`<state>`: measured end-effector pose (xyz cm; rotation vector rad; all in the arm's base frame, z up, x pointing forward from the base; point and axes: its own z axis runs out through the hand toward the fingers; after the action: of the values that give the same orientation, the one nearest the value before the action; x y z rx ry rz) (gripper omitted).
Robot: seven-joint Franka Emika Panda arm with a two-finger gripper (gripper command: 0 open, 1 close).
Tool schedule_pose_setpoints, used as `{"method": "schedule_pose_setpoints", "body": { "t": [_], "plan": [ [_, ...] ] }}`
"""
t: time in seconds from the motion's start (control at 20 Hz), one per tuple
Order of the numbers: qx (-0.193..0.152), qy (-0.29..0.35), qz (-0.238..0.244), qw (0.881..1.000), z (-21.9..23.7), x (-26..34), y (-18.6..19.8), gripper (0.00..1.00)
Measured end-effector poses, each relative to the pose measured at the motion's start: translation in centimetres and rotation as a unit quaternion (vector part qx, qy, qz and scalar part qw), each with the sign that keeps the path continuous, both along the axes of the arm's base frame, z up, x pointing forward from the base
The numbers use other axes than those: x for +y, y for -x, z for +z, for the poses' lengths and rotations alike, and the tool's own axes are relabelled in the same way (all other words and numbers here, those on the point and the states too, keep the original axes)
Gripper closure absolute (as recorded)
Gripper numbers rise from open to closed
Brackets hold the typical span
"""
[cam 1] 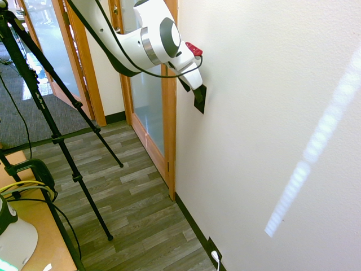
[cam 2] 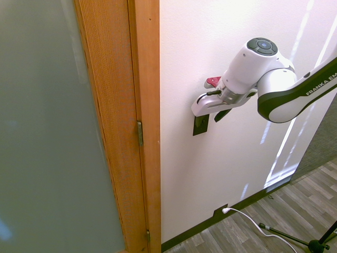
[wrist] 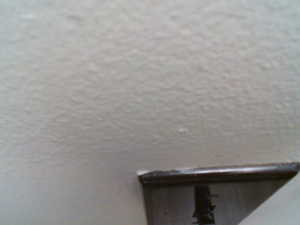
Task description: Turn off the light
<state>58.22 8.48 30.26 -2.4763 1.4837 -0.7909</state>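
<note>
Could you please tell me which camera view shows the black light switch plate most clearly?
The second exterior view shows the light switch plate best: its black face shows below the hand. The first exterior view sees the plate edge-on and partly behind the hand. The wrist view gives a blurred close-up of one edge and the toggle.

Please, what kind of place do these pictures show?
Probably an indoor hallway or entry area: a white wall with a black light switch, a wooden door frame holding frosted glass, and wood-plank flooring.

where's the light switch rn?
The light switch is on the white wall, just right of the wooden door frame in the second exterior view, directly under the gripper.
</note>
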Motion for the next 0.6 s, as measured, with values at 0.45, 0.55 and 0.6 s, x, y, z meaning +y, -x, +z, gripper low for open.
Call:
{"method": "schedule_pose_setpoints", "body": {
  "t": [0.45, 0.55, 0.6],
  "plan": [
    [-0.018, 0.005, -0.005, 1.0, -0.53, 0.57, -0.96, 1.0],
    [-0.022, 0.005, -0.008, 1.0, -0.64, 0.4, -0.92, 1.0],
    [-0.023, 0.005, -0.009, 1.0, -0.66, 0.35, -0.89, 1.0]
  ]
}}
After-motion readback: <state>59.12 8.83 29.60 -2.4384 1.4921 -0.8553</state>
